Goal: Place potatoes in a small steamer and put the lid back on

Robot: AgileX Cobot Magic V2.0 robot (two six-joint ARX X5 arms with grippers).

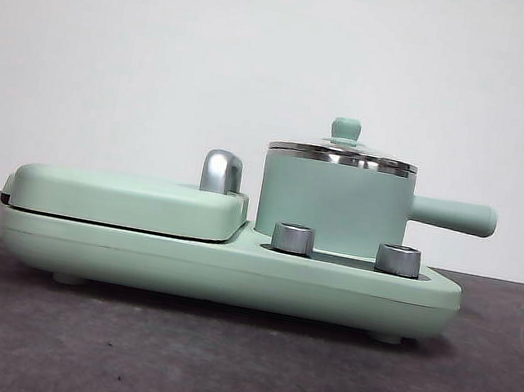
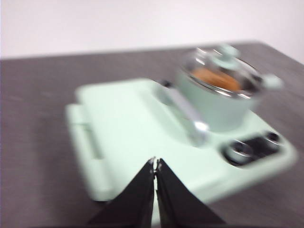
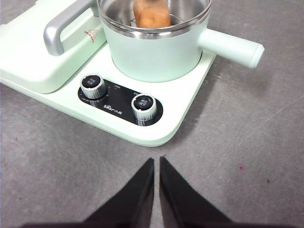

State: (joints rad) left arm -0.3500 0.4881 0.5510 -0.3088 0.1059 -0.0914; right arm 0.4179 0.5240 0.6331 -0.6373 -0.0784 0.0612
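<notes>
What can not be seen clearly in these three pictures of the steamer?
1. Front view: the potato is hidden behind the wall of the small steamer.
2. Left wrist view: everything is blurred; the steam hole of the lid cannot be found.
3. Right wrist view: the top edge cuts the steamer, so the knob is missing and the lid's presence is unclear there.

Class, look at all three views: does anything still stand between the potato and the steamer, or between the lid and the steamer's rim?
Nothing visible does. The potato already lies inside the small steamer, and the lid sits on its rim. The left gripper and right gripper are shut, empty and away from the pot.
</notes>
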